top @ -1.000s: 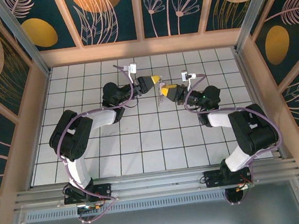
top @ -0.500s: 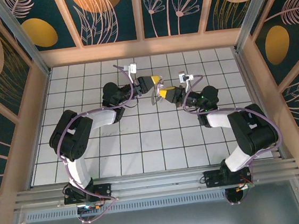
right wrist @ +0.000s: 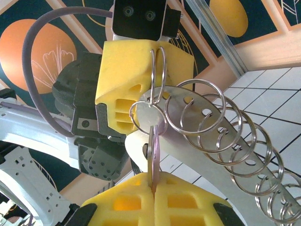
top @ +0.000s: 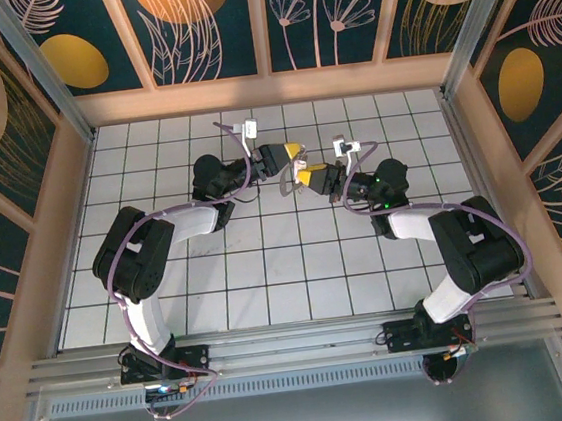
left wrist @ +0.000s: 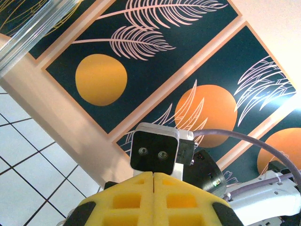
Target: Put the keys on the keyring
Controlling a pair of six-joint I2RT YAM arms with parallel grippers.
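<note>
Top external: I see the left gripper (top: 296, 151) and right gripper (top: 303, 175) tip to tip above the white tiled tabletop (top: 267, 272), near the middle of its far edge.

Left wrist: the left gripper's yellow fingers (left wrist: 127, 200) are pressed together, and I can see nothing between them.

Right wrist: the right gripper clamps the thin pale lilac key (right wrist: 152, 146) edge-on. The left gripper pinches the upright silver wire keyring (right wrist: 152, 75), which is beside a white strip of steel rings (right wrist: 225, 136).

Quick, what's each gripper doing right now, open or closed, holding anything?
Left gripper: closed, pinching the keyring.
Right gripper: closed on the key.
</note>
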